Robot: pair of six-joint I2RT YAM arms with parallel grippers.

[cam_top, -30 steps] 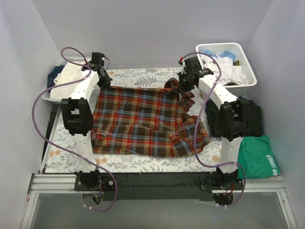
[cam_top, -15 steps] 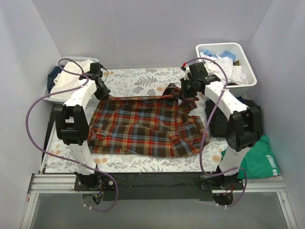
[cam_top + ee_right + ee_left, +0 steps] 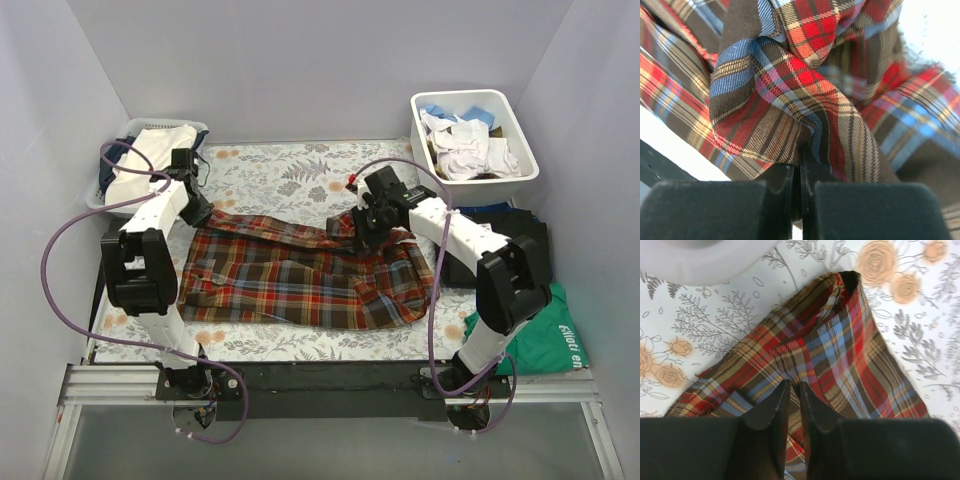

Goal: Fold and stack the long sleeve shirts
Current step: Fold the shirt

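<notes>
Both arms have dropped since a second ago. The left gripper (image 3: pixel 203 213) has come down a little to the cloth at the shirt's far-left corner, just in front of the grey basket (image 3: pixel 103 200). The right gripper (image 3: pixel 367 226) has swung away from the white bin (image 3: pixel 527 172) toward the middle of the table (image 3: pixel 290 165). With that, the plaid shirt (image 3: pixel 300 280) has changed shape. It was a broad, deep sheet and it is now a shallower band, its far edge carried nearer and lying as a dark slanted strip across the top.

The right claw is clenched on a bunched fold of that shirt, with the flannel heaped up just ahead of its tips in the right wrist view. The left fingers sit on the plaid with only a thin slit between them, and I cannot tell whether they grip the cloth.

The shirt lies on the flowered tabletop, between the two arms. It is flat and smooth on the left and crumpled on the right, where it rises to the right claw. Its checks are red, brown, blue and yellow. A black pile (image 3: pixel 525 225) and a green garment (image 3: pixel 545 335) sit off its right side.
</notes>
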